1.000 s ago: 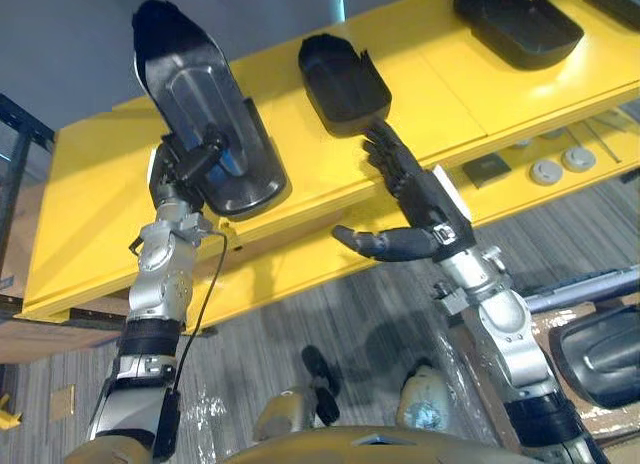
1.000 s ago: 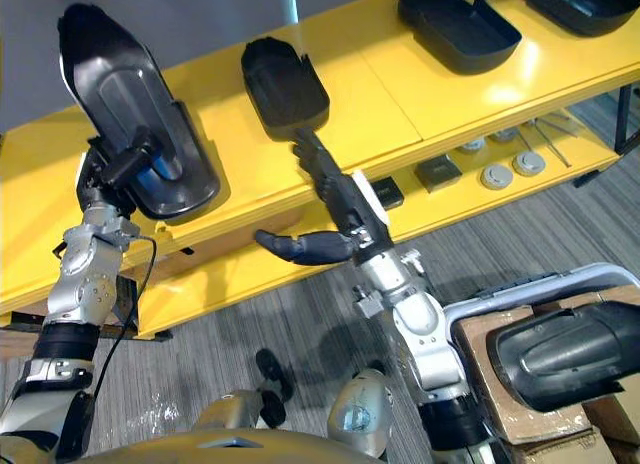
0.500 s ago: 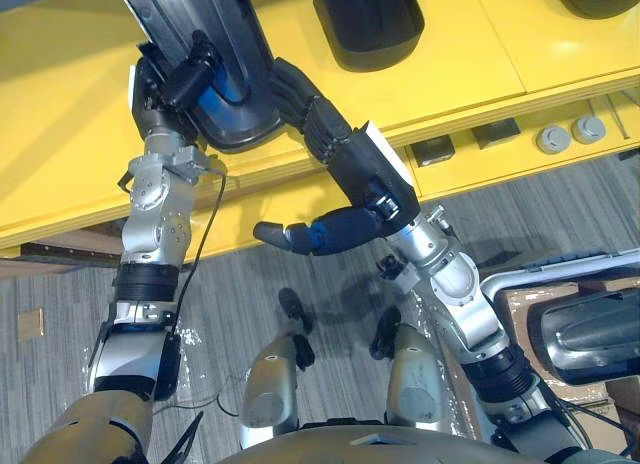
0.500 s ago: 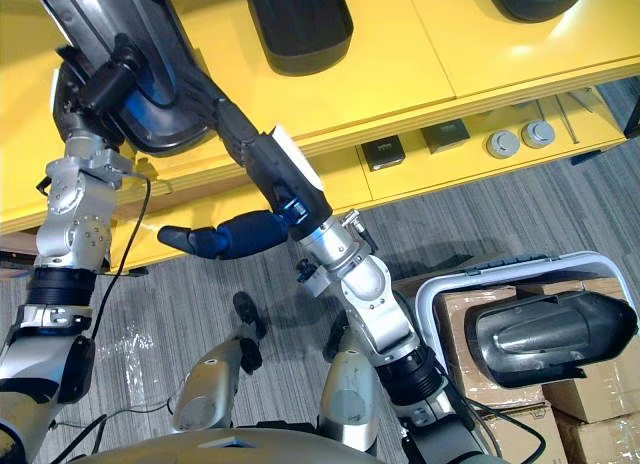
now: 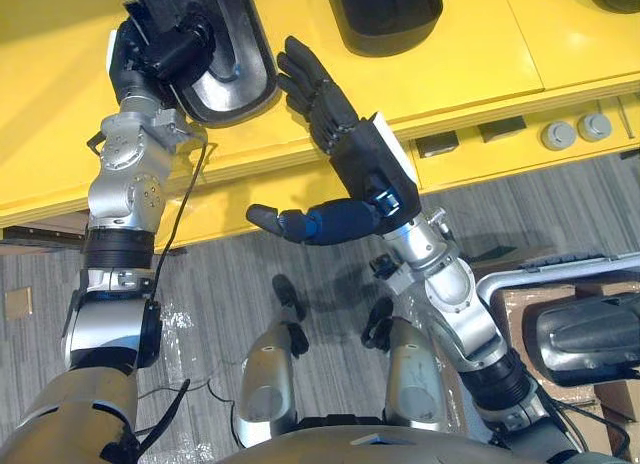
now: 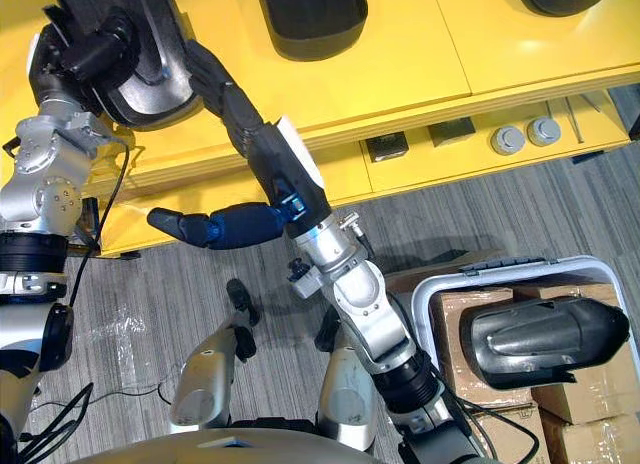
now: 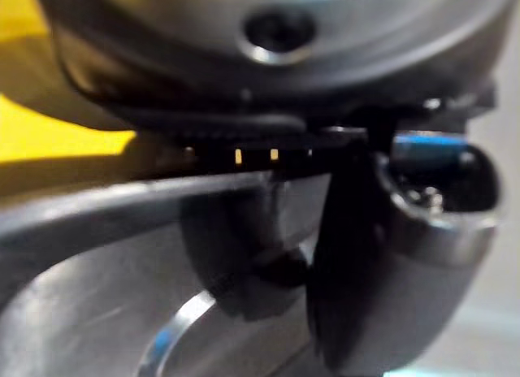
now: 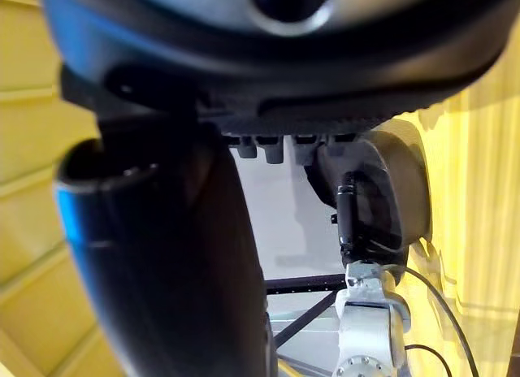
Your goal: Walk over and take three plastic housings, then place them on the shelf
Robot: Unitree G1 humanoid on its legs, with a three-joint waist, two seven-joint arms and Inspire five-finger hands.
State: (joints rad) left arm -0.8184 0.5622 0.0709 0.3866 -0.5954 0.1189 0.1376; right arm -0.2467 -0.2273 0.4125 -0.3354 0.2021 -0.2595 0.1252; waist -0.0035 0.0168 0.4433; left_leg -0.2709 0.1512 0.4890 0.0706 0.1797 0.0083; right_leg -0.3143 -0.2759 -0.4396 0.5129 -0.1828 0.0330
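Note:
My left hand (image 5: pixel 158 56) is shut on the near end of a black plastic housing (image 5: pixel 225 54) that rests on the yellow shelf (image 5: pixel 470 64) at its left. In the left wrist view my thumb (image 7: pixel 390 255) presses on the housing's grey inside (image 7: pixel 73 304). My right hand (image 5: pixel 355 159) is open, fingers (image 5: pixel 305 79) straight, just right of that housing; I cannot tell if they touch it. A second housing (image 5: pixel 385 14) lies on the shelf further right. A third housing (image 6: pixel 545 329) lies at the lower right.
The third housing rests on cardboard boxes (image 6: pixel 590 409) inside a white-rimmed bin (image 6: pixel 432 289). On the lower shelf level sit round grey discs (image 5: pixel 557 134) and small black squares (image 5: pixel 435 144). Grey carpet floor runs under the shelf's front edge.
The view has shifted closer over the shelf. My right hand has swung left from below the middle housing to beside the held one. The left hand keeps its hold.

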